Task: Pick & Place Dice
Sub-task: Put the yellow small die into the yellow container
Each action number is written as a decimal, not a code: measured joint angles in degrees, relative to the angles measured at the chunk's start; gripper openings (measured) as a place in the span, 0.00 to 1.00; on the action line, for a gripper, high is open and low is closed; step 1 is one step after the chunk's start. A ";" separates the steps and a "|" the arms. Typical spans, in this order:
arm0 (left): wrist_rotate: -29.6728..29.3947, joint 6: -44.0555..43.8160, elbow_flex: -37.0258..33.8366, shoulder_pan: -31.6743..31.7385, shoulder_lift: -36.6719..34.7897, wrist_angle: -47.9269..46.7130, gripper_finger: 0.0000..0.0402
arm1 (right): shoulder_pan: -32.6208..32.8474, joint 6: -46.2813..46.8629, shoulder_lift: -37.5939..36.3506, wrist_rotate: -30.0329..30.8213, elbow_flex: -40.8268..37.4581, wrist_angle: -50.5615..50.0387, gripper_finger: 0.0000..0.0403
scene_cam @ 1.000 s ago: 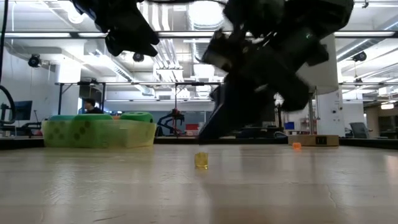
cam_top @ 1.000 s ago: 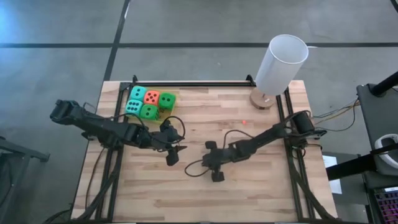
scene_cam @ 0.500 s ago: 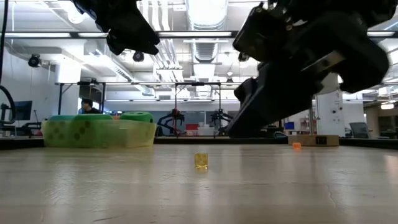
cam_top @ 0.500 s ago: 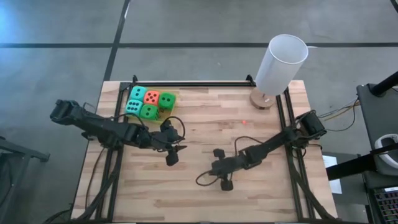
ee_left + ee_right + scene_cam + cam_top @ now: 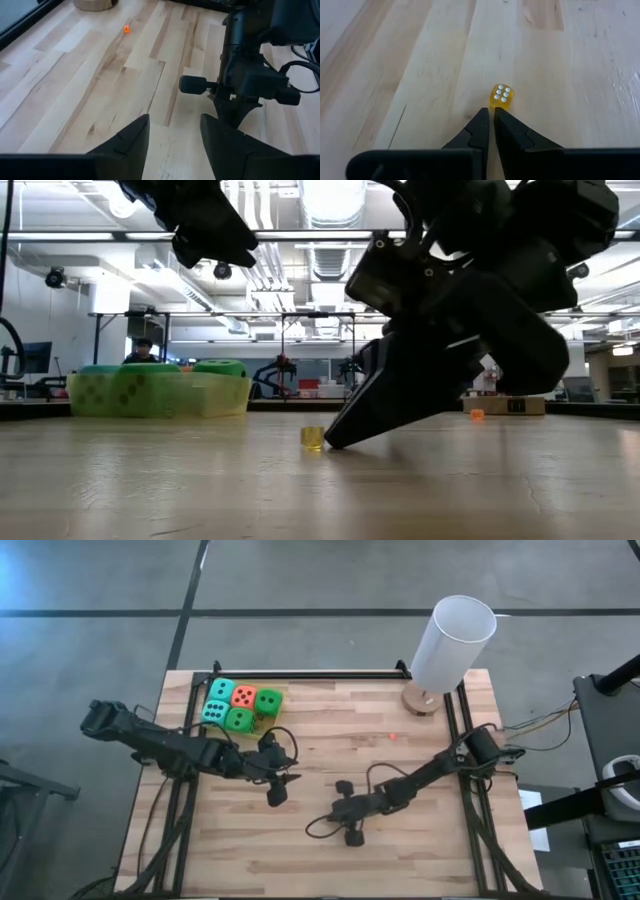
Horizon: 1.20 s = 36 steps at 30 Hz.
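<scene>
Five soft dice, two green, two teal and one orange-red, sit packed in a translucent yellow tray at the table's far left. A tiny translucent yellow die with white pips lies on the wood near the table's middle and also shows in the low view. My right gripper is shut, its tips down on the table right beside this die; it also shows in the low view. My left gripper is open and empty, held above the table left of centre. My right gripper's shut fingertips stand against the lower side of the tiny yellow die. The fingers slant down from the table's right and their tips meet the tabletop. The die lies flat on the wood, its six-pip face up.
A tall white cylinder on a round wooden base stands at the far right. A tiny orange die lies on the wood left of it. Black rails run along the far edge and both sides.
My right gripper has swung a little toward the near edge and come down from above the table until its tips touch the wood beside the tiny yellow die. The die has slid slightly toward the table's left.
</scene>
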 joint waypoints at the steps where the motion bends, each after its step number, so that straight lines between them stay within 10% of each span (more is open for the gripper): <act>1: -0.02 0.00 0.00 0.00 0.00 -0.10 0.46 | -0.09 -0.33 0.19 0.28 0.32 -0.04 0.07; 21: 0.16 0.01 0.00 0.00 0.00 -0.28 0.53 | -5.36 -3.54 -0.87 2.41 1.59 0.69 0.07; 36: 0.31 7.08 -0.31 -4.19 0.15 -0.46 0.50 | 4.03 -5.82 -20.62 9.45 0.65 -15.83 0.07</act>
